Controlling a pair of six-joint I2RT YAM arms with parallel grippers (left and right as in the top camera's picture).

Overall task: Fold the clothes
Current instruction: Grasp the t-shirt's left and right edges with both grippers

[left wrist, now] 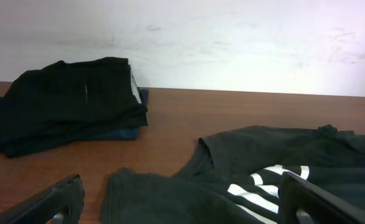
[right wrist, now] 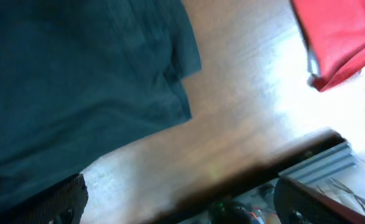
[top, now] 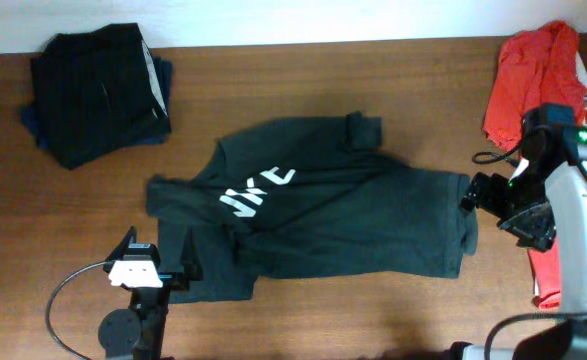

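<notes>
Left tool point(top: 185, 264) and right tool point(top: 479, 192) each hang well above the table, jaws spread wide.

- Overhead: even, soft light; sharp focus; faint shadows around T-shirt point(top: 323, 210).
- Left wrist: dimmer, slightly soft; wall point(left wrist: 232, 43) bright; black stack point(left wrist: 64, 99) loses detail.
- Right wrist: blurred throughout; strong glare on table point(right wrist: 306, 112), right side.

The surface point(top: 373, 90) is smooth brown wood with a faint sheen. The T-shirt point(top: 353, 220) is matt dark cloth, softly wrinkled, with flat white printed lettering point(top: 256, 193). The red shirt point(top: 538, 75) at the far right corner and the folded garments point(top: 93, 90) at the far left are matt cloth.
</notes>
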